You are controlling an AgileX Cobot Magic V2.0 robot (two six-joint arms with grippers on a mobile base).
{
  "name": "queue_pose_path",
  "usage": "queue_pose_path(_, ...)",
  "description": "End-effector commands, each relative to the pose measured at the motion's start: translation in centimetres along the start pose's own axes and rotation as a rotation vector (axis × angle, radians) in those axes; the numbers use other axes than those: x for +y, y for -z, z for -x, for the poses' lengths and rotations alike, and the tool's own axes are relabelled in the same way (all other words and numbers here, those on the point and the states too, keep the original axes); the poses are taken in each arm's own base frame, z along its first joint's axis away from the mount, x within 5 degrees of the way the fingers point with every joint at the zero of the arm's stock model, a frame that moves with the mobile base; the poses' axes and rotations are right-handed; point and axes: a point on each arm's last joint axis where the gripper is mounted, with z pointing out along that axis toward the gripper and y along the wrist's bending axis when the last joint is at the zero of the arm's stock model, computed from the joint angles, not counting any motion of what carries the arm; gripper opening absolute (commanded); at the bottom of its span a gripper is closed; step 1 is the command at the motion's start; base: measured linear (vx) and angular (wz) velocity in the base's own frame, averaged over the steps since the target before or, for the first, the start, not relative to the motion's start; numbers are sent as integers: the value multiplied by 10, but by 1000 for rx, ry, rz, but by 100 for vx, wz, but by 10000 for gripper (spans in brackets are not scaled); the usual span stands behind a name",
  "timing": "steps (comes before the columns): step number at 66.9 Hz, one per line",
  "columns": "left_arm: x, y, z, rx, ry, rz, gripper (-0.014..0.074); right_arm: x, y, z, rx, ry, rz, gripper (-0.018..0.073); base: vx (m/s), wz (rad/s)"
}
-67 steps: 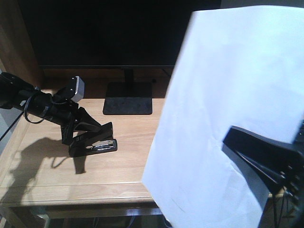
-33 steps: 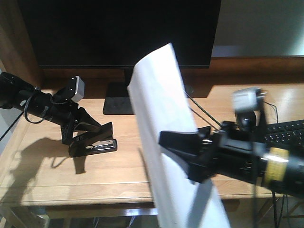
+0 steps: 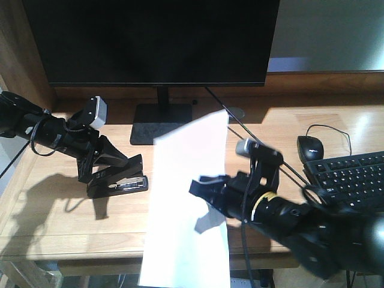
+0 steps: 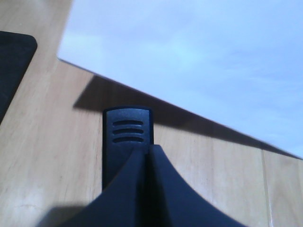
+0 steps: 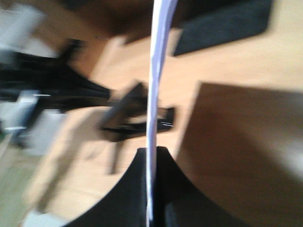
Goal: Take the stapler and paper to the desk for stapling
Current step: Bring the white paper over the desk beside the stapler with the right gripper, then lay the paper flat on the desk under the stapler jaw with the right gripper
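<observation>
The black stapler (image 3: 123, 180) is gripped from above by my left gripper (image 3: 111, 173), low over the left of the light-wood desk (image 3: 54, 210); whether it touches the wood I cannot tell. In the left wrist view the fingers are shut on the stapler (image 4: 128, 130), whose ribbed tip sticks out ahead of them. My right gripper (image 3: 207, 191) is shut on the white paper (image 3: 186, 228) and holds it tilted above the desk's front middle. In the right wrist view the paper (image 5: 157, 71) is edge-on between the jaws, with the stapler (image 5: 137, 118) blurred beyond.
A black monitor (image 3: 150, 42) stands at the back on a square base (image 3: 162, 123). A black mouse (image 3: 311, 147) and a keyboard (image 3: 354, 171) lie at the right, with a thin cable (image 3: 264, 150) running across the desk. The paper's lower edge hangs past the desk's front edge.
My right arm has swung the paper from the right foreground to the left and down, over the desk's front middle. The left gripper and stapler have not moved.
</observation>
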Motion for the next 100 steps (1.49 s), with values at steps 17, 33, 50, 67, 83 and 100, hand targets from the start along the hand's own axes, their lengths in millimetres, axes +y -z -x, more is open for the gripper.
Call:
queue_pose_path(17, -1, 19, 32, -74, -41, 41, -6, -16, -22, -3, -95, 121, -64, -5, 0, 0)
queue_pose_path(33, -1, 19, 32, -74, -41, 41, -6, -10, -22, -2, -102, 177, -8, -5, 0, 0)
queue_pose_path(50, -1, 19, 32, -74, -41, 41, -6, 7, -23, 8, -197, 151, 155, -5, 0, 0)
queue_pose_path(67, -1, 19, 32, -74, -41, 41, -6, 9, -50, 7, -128, 136, 147, -5, 0, 0)
queue_pose_path(83, -1, 19, 32, -74, -41, 41, -6, 10, -67, 10, -116, 116, 135, -5, 0, 0)
queue_pose_path(100, -1, 19, 32, -74, -41, 41, -6, -2, -71, 6, -89, 68, 22, -5, 0, 0)
